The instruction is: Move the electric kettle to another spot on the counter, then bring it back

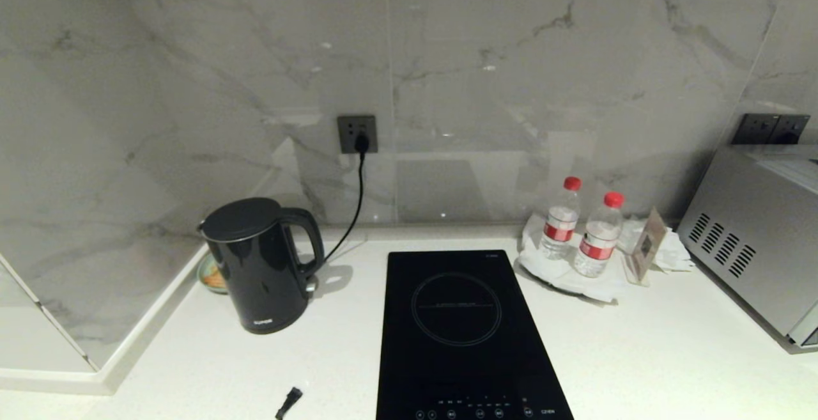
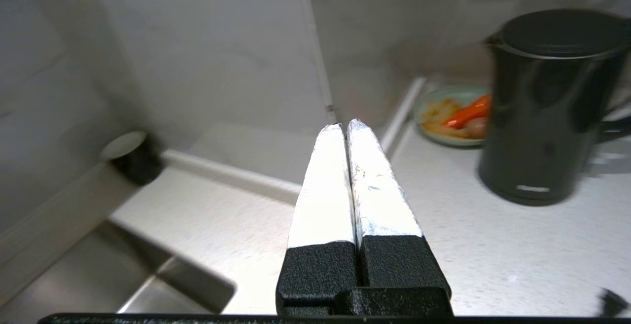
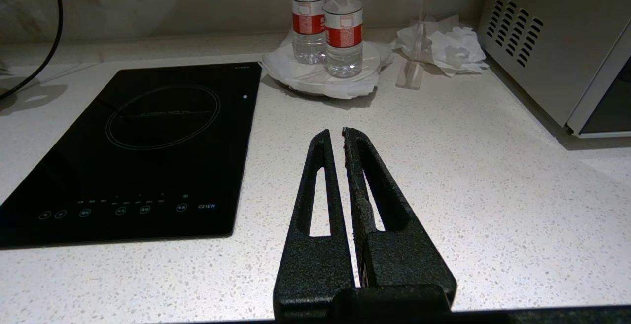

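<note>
- Left gripper (image 2: pixel 345 126): fingers pressed together, empty, above the counter (image 1: pixel 639 356) left of the kettle.
- Electric kettle (image 1: pixel 259 263): upright at the counter's back-left, just in front of a small food dish (image 2: pixel 451 119), left of the black hob (image 1: pixel 463 337).
- Right gripper (image 3: pixel 335 134): fingers together, empty, over bare counter right of the hob.

Left gripper (image 2: pixel 347 126) and right gripper (image 3: pixel 335 134) both hang free, fingers pressed together, holding nothing.

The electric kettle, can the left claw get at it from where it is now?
Probably yes. The left claw is shut, apart from the electric kettle, with only bare counter between them; it must open first.
</note>
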